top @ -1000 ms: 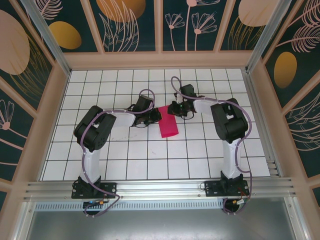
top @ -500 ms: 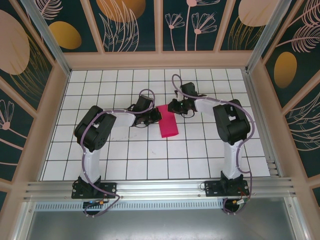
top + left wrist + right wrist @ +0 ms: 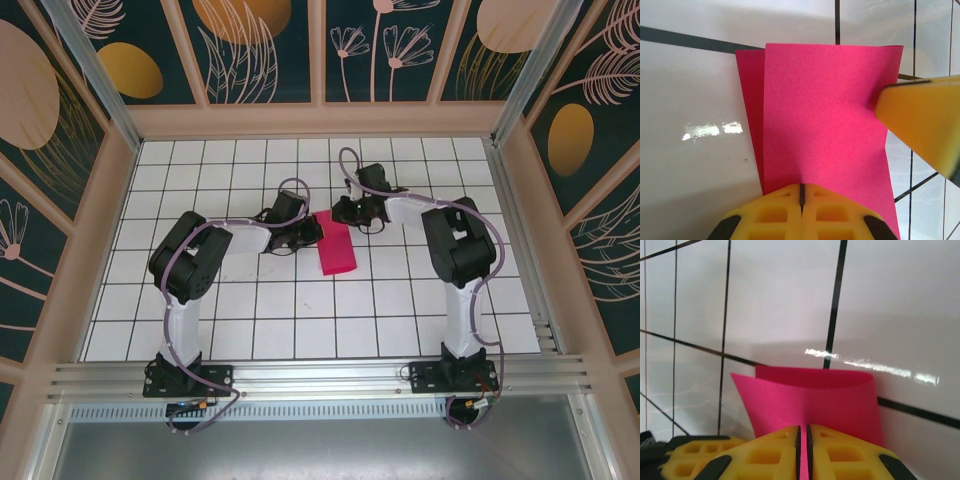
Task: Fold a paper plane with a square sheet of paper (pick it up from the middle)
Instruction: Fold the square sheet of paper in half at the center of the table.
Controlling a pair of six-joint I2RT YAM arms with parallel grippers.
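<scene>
The square sheet of paper lies folded in half as a narrow magenta strip on the white tiles, its top layer slightly offset from the lower one. My left gripper is at the strip's left edge. Its yellow fingers are shut tip to tip and rest over the paper, with nothing between them. My right gripper is at the strip's far end, slightly open over the paper. Pink shows in the slit between its jaws, and the layer curls up in front of them. One right finger reaches in over the paper's right edge.
The tiled table is boxed in by wooden walls at the back and on both sides. A metal rail runs along the near edge by the arm bases. Both arms stretch toward the table's middle.
The right gripper has shifted slightly left and farther back along the strip's far end, and its jaws have narrowed a little. The left arm and the paper have stayed put.
</scene>
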